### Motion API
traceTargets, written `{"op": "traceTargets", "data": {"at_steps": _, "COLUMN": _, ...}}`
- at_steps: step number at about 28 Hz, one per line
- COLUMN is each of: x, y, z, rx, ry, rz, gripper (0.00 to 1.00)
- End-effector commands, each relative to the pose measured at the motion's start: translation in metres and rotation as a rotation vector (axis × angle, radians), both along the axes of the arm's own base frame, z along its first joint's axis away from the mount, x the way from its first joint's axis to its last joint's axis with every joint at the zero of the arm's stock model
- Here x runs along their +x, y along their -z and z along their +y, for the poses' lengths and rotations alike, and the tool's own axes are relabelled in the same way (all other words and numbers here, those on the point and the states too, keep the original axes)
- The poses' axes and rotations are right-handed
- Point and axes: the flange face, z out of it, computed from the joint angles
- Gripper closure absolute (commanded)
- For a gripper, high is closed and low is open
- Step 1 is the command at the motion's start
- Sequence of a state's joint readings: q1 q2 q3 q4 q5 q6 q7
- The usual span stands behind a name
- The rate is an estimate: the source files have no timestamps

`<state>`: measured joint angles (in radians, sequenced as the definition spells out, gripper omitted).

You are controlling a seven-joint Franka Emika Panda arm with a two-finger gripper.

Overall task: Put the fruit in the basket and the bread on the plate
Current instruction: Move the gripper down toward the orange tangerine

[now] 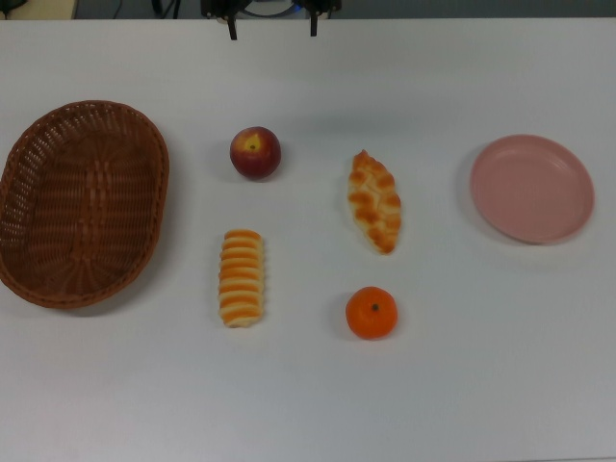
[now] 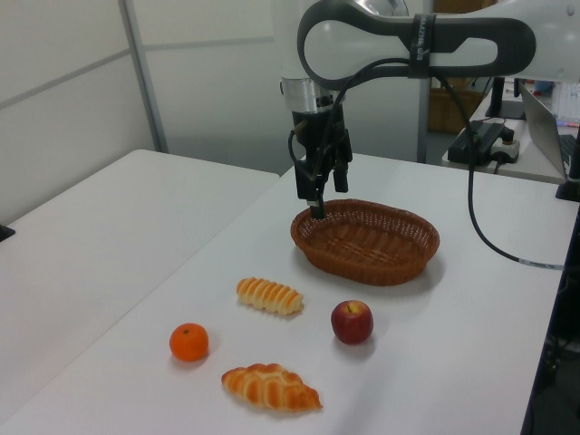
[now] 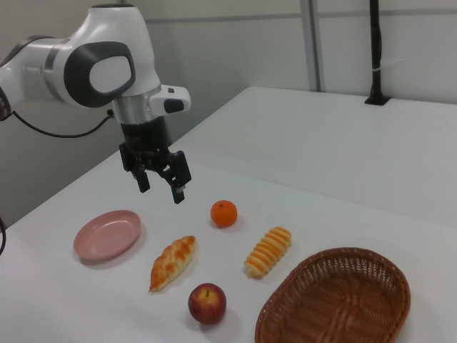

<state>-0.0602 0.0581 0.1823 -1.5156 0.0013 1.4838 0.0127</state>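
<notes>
Four untouched items, apple (image 1: 255, 152), tangerine (image 1: 372, 313), striped roll (image 1: 241, 277) and braided roll (image 1: 374, 201), spread between basket (image 1: 29, 173) and plate (image 1: 531, 188), likely for sorting, with gripper (image 3: 161, 185) parted, empty, raised above.

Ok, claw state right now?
Claw: open, holding nothing, hanging above the table.

top view overhead; left, right views oblique, opposing (probably), sharing table (image 1: 308, 404).
</notes>
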Motion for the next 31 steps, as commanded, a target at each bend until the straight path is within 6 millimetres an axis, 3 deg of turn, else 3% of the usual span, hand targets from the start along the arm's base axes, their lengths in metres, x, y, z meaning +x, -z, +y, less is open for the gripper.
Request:
{"op": "traceTargets", "data": {"at_steps": 1, "x": 0.000, "y": 0.016, "z": 0.044, "rx": -0.010, "ry": -0.105, "rz": 0.041, "gripper": 0.00}}
{"op": "traceTargets", "data": {"at_steps": 7, "x": 0.022, "y": 0.041, "z": 0.050, "rx": 0.020, "ry": -0.130, "rz": 0.019, "gripper": 0.00}}
{"op": "traceTargets", "data": {"at_steps": 9, "x": 0.029, "y": 0.046, "z": 0.072, "rx": 0.024, "ry": -0.157, "rz": -0.035, "gripper": 0.00}}
{"op": "traceTargets", "data": {"at_steps": 10, "x": 0.035, "y": 0.057, "z": 0.094, "rx": 0.028, "ry": -0.175, "rz": -0.068, "gripper": 0.00}}
{"op": "traceTargets", "data": {"at_steps": 11, "x": 0.040, "y": 0.068, "z": 0.097, "rx": 0.026, "ry": -0.171, "rz": -0.069, "gripper": 0.00}}
{"op": "traceTargets", "data": {"at_steps": 14, "x": 0.061, "y": 0.106, "z": 0.102, "rx": 0.013, "ry": -0.172, "rz": -0.080, "gripper": 0.00}}
{"op": "traceTargets", "data": {"at_steps": 19, "x": 0.087, "y": 0.146, "z": 0.109, "rx": 0.013, "ry": -0.187, "rz": -0.143, "gripper": 0.00}}
{"op": "traceTargets", "data": {"at_steps": 31, "x": 0.119, "y": 0.185, "z": 0.114, "rx": 0.061, "ry": -0.137, "rz": -0.277, "gripper": 0.00}}
